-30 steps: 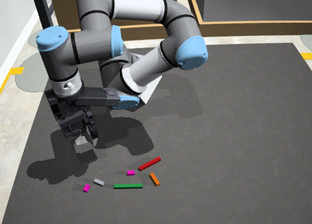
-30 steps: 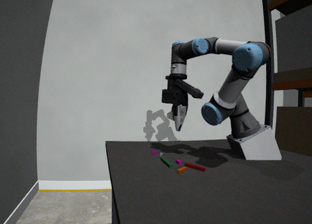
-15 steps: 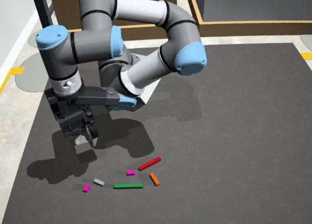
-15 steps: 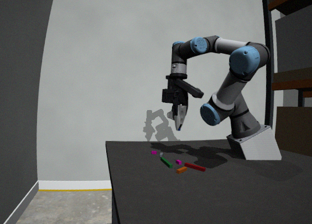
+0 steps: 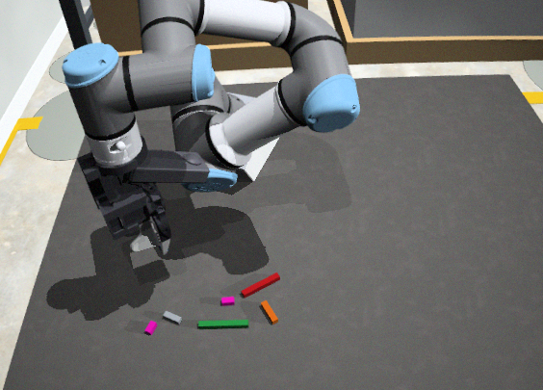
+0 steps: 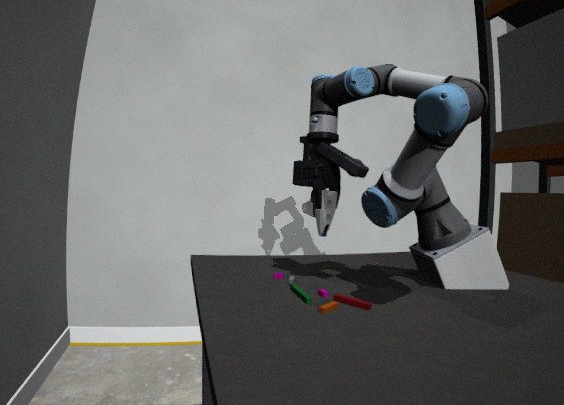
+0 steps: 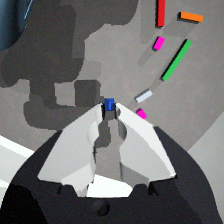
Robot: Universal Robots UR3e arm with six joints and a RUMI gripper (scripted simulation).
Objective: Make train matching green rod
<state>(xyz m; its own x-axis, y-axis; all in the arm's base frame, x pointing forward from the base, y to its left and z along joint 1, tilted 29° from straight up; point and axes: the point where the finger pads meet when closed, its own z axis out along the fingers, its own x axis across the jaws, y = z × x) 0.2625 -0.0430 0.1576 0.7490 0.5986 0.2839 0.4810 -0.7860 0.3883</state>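
a blue rod between the claw's fingertips, 2 magenta rods beyond

Lab-like room: robot arm, floor markings.

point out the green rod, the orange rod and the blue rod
green rod (image 5: 223,324): top view, middle of its upper face
orange rod (image 6: 328,308): exterior view, middle of its long side
blue rod (image 7: 109,104): wrist view, its visible end

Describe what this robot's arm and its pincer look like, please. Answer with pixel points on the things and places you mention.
The arm (image 5: 246,17) (image 6: 417,82) has rounded tubes in dark grey and pale silver, black rings at the joints and light-blue round caps. The gripper (image 5: 151,244) (image 6: 324,231) (image 7: 109,104) has a chunky black body and two pale grey jaws tapering to narrow, dark tips. I see no loose cables.
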